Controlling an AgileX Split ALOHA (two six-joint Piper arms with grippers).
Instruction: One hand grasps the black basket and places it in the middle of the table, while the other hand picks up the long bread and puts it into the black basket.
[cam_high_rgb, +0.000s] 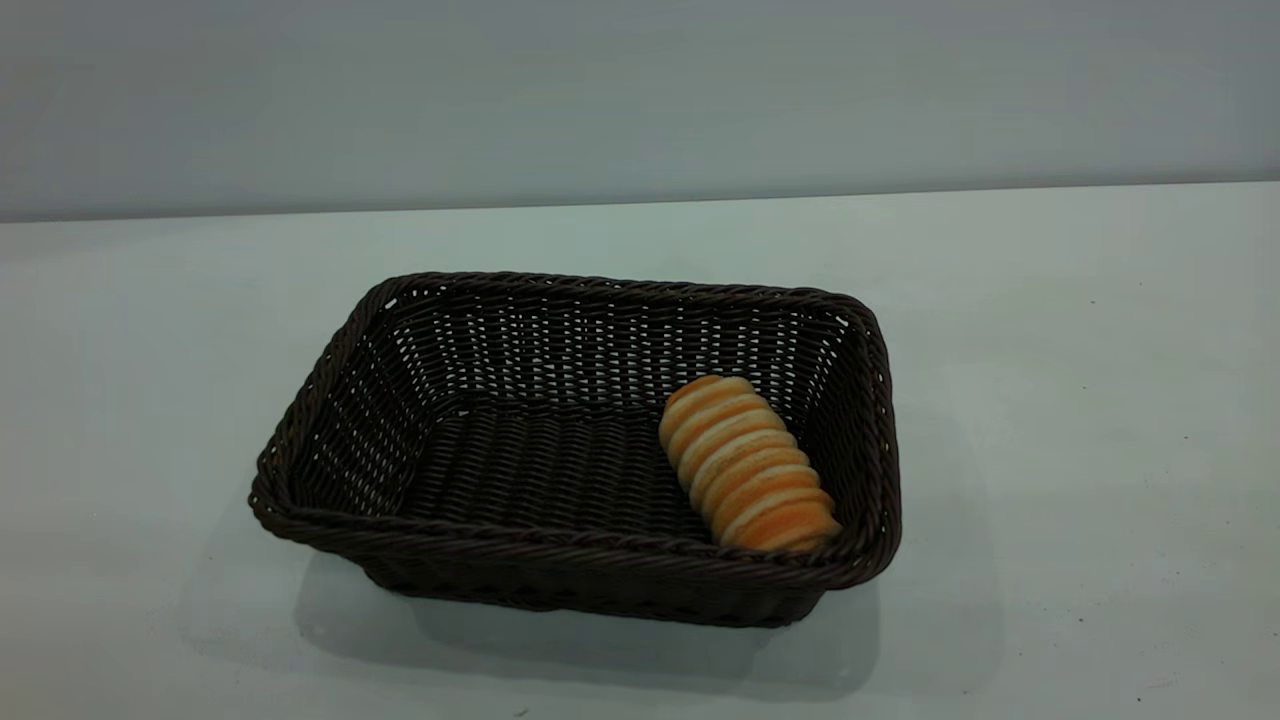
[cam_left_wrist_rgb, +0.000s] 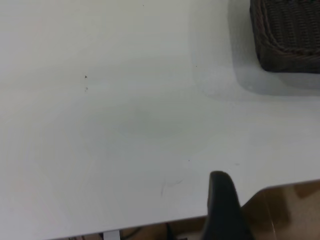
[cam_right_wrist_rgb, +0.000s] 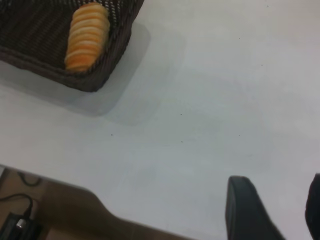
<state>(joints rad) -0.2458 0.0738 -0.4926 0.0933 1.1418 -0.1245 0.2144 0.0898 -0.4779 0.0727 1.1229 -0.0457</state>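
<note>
One long bread (cam_high_rgb: 748, 464) inside one black basket (cam_high_rgb: 560, 565), right end effector (cam_right_wrist_rgb: 272, 210) empty, fingers apart, left's unclear.

Visible robot hardware — gripper fingers only

The left gripper (cam_left_wrist_rgb: 225, 210) shows one finger: matte black, smooth, tapering to a rounded tip. The right gripper (cam_right_wrist_rgb: 272, 210) shows two fingers (cam_right_wrist_rgb: 245, 207) — same matte black finish, rounded tips, no visible screws or markings.

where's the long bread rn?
In the exterior view, the long bread lies inside the black basket, on its floor against the right-hand wall near the front corner; the right wrist view shows the same. Neither pincer touches it.
</note>
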